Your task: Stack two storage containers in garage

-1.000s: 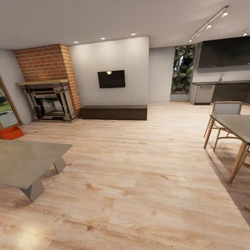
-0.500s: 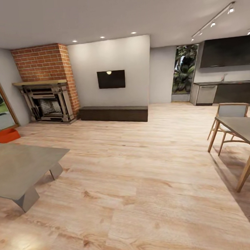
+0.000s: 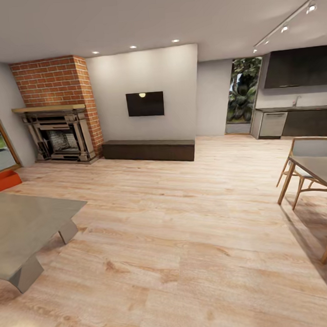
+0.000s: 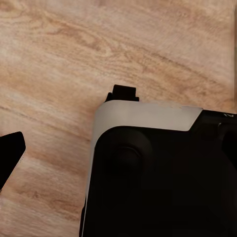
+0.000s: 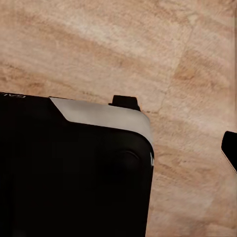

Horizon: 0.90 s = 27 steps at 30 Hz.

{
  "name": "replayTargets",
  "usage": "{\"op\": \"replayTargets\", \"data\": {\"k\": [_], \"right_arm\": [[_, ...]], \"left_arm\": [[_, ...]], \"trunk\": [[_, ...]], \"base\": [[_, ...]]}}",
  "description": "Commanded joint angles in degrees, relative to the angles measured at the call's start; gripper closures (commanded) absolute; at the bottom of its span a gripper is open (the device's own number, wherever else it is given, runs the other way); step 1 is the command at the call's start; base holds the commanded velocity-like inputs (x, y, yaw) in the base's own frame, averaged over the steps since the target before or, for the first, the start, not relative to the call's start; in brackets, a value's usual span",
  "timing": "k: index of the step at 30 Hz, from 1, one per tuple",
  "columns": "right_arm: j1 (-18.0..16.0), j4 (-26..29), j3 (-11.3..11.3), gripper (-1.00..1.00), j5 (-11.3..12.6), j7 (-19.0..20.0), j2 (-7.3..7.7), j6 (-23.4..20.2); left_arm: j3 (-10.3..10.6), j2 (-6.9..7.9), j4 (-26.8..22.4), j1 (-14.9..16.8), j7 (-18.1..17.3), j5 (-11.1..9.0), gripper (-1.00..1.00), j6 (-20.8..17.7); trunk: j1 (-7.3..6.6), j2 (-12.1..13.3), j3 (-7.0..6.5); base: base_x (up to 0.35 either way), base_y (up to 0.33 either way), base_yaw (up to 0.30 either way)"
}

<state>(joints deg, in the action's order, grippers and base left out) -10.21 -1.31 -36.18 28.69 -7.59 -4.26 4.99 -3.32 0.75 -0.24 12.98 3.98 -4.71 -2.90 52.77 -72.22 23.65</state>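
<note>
One orange-red storage container point(image 3: 3, 180) sits on the light wood floor of the living room at the far left of the head view, beside the glass door and left of the brick fireplace point(image 3: 57, 112). It is far from me. In the left wrist view my left gripper point(image 4: 118, 158) hangs over the wood planks beside my black and white base point(image 4: 158, 173), with one dark fingertip point(image 4: 11, 150) out at the picture's edge and nothing held. My right gripper point(image 5: 118, 153) hangs the same way, its fingertip point(image 5: 230, 147) at the edge, empty.
A grey coffee table point(image 3: 21, 227) stands at the near left, between me and the container. A dark low cabinet point(image 3: 149, 149) lies under the wall TV. A dining table point(image 3: 320, 169) and chair point(image 3: 307, 158) stand at the right. Open wood floor point(image 3: 178, 240) stretches ahead.
The whole head picture has shifted: the camera has moved straight forward, so the container, coffee table and dining table sit nearer the picture's edges. Nothing in the room itself moved.
</note>
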Motion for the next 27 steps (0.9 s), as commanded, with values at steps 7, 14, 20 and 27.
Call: {"op": "replayTargets", "data": {"k": [7,14,20,27], "right_arm": [[-0.1,0.0,-0.3,-1.0,0.9,-0.1,0.08,0.3],[0.0,-0.2,-0.1,-1.0,1.2,0.1,0.21,2.3],[0.0,-0.2,-0.1,-1.0,1.2,0.1,0.29,2.6],[0.0,-0.2,-0.1,-1.0,1.3,0.1,0.26,2.6]], "left_arm": [[-0.3,0.04,0.0,0.0,0.0,-0.4,-1.0,-0.2],[-0.3,-0.02,0.0,0.0,0.0,-0.4,-1.0,-0.2],[-0.3,0.01,0.0,0.0,0.0,-0.4,-1.0,-0.2],[-0.3,-0.04,0.0,0.0,0.0,-0.4,-1.0,-0.2]], "trunk": [[0.03,0.0,0.06],[0.03,0.0,0.06],[0.03,0.0,0.06],[0.03,0.0,0.06]], "base": [[0.323,0.0,0.0],[0.323,0.0,0.0],[0.323,0.0,0.0],[0.323,0.0,0.0]]}}
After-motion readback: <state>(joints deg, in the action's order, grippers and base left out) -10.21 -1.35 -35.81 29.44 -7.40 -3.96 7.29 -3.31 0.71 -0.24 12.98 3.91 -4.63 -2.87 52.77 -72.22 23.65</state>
